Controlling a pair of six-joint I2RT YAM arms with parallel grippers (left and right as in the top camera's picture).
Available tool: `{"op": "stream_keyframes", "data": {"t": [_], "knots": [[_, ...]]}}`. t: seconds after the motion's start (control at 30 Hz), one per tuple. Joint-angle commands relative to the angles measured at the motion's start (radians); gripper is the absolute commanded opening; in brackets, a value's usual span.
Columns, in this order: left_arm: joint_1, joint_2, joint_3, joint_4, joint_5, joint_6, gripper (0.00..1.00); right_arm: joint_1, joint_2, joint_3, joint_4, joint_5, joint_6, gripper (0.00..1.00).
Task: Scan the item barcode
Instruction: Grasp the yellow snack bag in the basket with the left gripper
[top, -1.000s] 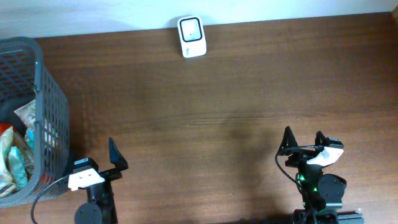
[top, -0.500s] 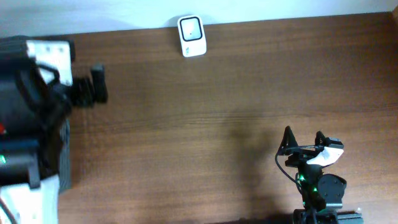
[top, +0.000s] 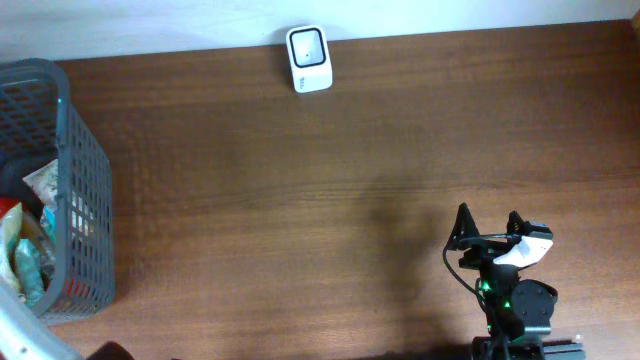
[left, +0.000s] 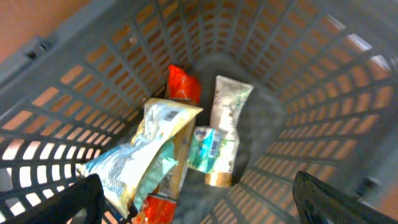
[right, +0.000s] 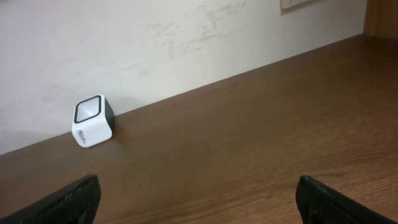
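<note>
Grey basket (top: 85, 210), packets (top: 18, 262) partly cut off

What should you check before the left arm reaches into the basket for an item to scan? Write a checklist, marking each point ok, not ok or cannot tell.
1. Left gripper open, nothing between its fingers: ok.
2. Left gripper above the grey basket, camera looking inside: ok.
3. White tube uncovered at its upper end: ok.
4. Barcode readable on any item: cannot tell, too blurred.
5. Scanner standing at the far edge of the table: ok.
6. Right gripper open and empty: ok.
</note>
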Motion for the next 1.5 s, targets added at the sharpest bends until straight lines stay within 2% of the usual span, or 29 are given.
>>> {"op": "stream_keyframes", "data": {"t": [0.0, 0.07, 0.13, 0.2, 0.3, 0.4, 0.47, 0.63, 0.73, 0.8, 0.87, 0.9, 1.03, 1.1, 1.17, 1.2, 1.33, 1.47], "knots": [[0.005, 0.076, -0.063, -0.036, -0.107, -0.065, 0.95, 0.005, -0.006, -0.006, -0.004, 0.009, -0.003, 0.98], [0.007, 0.081, -0.165, 0.014, -0.146, -0.057, 0.95, 0.005, -0.006, -0.006, -0.004, 0.009, -0.003, 0.99], [0.024, 0.081, -0.269, 0.108, -0.156, 0.020, 0.94, 0.005, -0.006, -0.006, -0.004, 0.009, -0.003, 0.99], [0.075, 0.089, -0.356, 0.236, -0.152, 0.170, 0.90, 0.005, -0.006, -0.006, -0.004, 0.009, -0.003, 0.99], [0.167, 0.153, -0.393, 0.289, -0.152, 0.193, 0.84, 0.005, -0.006, -0.006, -0.004, 0.009, -0.003, 0.99], [0.182, 0.240, -0.393, 0.309, -0.105, 0.333, 0.77, 0.005, -0.006, -0.006, -0.004, 0.009, -0.003, 0.99], [0.182, 0.306, -0.393, 0.328, -0.081, 0.362, 0.73, 0.005, -0.006, -0.006, -0.004, 0.009, -0.003, 0.99], [0.180, 0.367, -0.383, 0.354, -0.031, 0.367, 0.73, 0.005, -0.006, -0.006, -0.004, 0.009, -0.003, 0.98], [0.174, 0.341, -0.298, 0.312, 0.040, 0.368, 0.77, 0.005, -0.006, -0.006, -0.004, 0.009, -0.003, 0.98], [0.171, 0.306, -0.266, 0.288, 0.151, 0.442, 0.82, 0.005, -0.006, -0.006, -0.004, 0.009, -0.003, 0.99], [0.171, 0.302, -0.271, 0.257, 0.155, 0.451, 0.82, 0.005, -0.006, -0.006, -0.004, 0.009, -0.003, 0.99], [0.174, 0.305, -0.297, 0.255, 0.136, 0.453, 0.86, 0.005, -0.006, -0.006, -0.004, 0.009, -0.003, 0.98], [0.190, 0.306, -0.452, 0.293, 0.057, 0.429, 0.84, 0.005, -0.006, -0.006, -0.004, 0.009, -0.003, 0.98], [0.215, 0.306, -0.488, 0.311, 0.005, 0.383, 0.68, 0.005, -0.006, -0.006, -0.004, 0.009, -0.003, 0.99], [0.233, 0.305, -0.449, 0.298, 0.004, 0.380, 0.06, 0.005, -0.006, -0.006, -0.004, 0.009, -0.003, 0.99], [0.233, 0.303, -0.415, 0.283, 0.005, 0.380, 0.00, 0.005, -0.006, -0.006, -0.004, 0.009, -0.003, 0.98], [0.214, 0.264, -0.127, 0.151, 0.027, 0.305, 0.00, 0.005, -0.006, -0.006, -0.004, 0.009, -0.003, 0.99], [0.064, 0.143, 0.233, 0.078, 0.082, 0.301, 0.00, 0.005, -0.006, -0.006, -0.004, 0.009, -0.003, 0.99]]}}
